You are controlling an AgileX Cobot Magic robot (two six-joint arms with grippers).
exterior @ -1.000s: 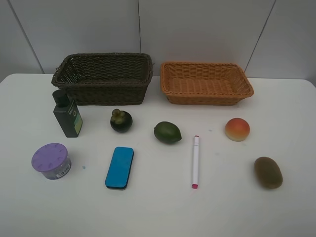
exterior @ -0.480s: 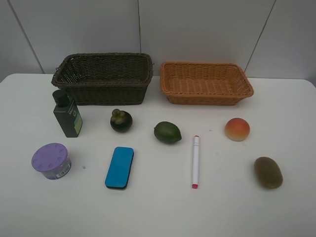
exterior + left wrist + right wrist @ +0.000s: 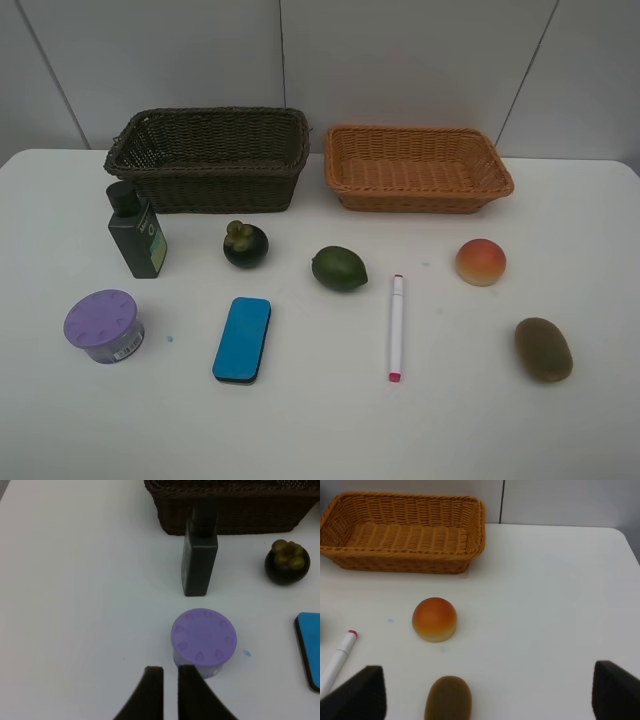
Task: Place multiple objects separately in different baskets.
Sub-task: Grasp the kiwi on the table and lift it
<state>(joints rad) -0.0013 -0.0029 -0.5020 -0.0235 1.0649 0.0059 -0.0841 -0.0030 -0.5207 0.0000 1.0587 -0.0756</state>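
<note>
On the desk [image 3: 300, 430], nothing gripped
left fingers [image 3: 152, 692] closed near purple-lidded tub [image 3: 203, 639]; right fingers [image 3: 362, 695] wide apart, kiwi [image 3: 448, 699] seen between them, untouched

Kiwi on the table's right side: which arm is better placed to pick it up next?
Right. The right hand is wide open with the kiwi directly ahead of it. The left hand is shut and faces the purple-lidded tub, far from the kiwi.
</note>
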